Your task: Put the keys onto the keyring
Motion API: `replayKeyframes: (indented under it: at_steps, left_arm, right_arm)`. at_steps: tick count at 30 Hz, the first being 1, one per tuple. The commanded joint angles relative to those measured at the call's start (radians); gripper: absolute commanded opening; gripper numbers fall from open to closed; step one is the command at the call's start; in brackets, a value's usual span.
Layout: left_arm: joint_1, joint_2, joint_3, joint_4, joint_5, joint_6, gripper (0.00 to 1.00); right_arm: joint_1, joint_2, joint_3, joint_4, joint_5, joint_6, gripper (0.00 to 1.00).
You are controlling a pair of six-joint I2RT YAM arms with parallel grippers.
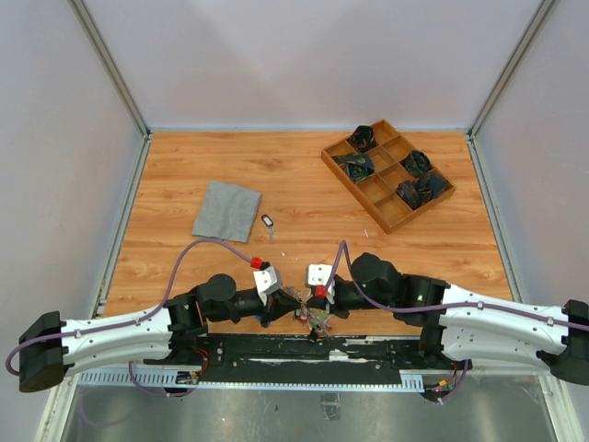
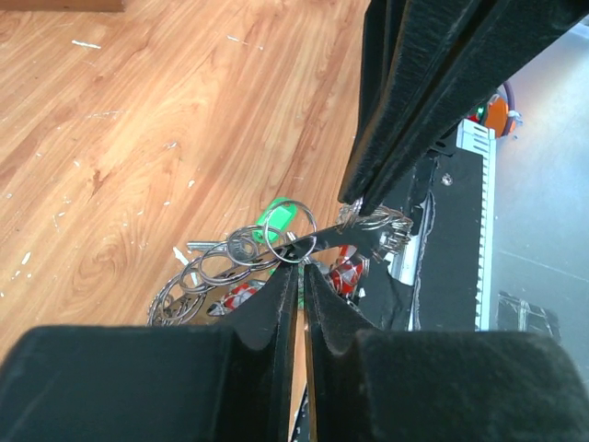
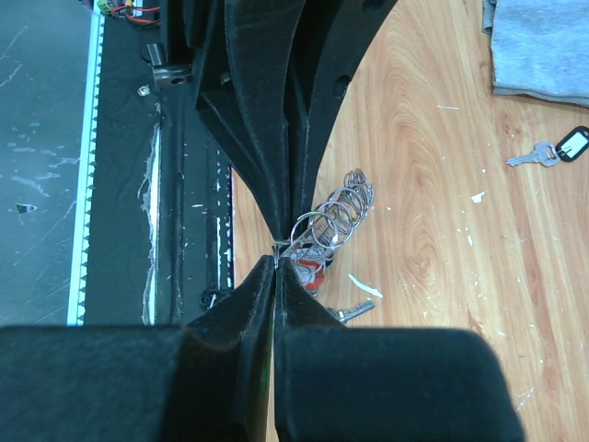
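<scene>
keyring of thin silver wire loops (image 3: 329, 219) sits where both arms meet, at the near edge of the wooden surface (image 1: 184, 166). left arm (image 1: 120, 330) and right arm (image 1: 502, 318) lie low and reach inward, tips almost touching. right claw (image 3: 276, 265) is clamped on the wire. left claw (image 2: 299, 269) shows a narrow slit beside a loop; grip cannot be confirmed. small silver keys with red and green plastic tags (image 2: 274, 217) bunch under the loops.

Left tool (image 2: 296, 273) faces right tool (image 3: 276, 265), both pinched.
</scene>
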Motion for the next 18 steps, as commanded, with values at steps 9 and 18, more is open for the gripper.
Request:
replayKeyframes:
  at_steps: [9, 18]
  left_arm:
    - [0.001, 0.008, 0.004, 0.050, -0.012, 0.034, 0.12]
    - [0.000, 0.006, 0.006, 0.054, -0.001, 0.047, 0.12]
  right_arm:
    - [-0.017, -0.022, -0.049, 0.136, -0.058, 0.079, 0.00]
    - [-0.017, 0.009, -0.063, 0.145, -0.062, 0.083, 0.01]
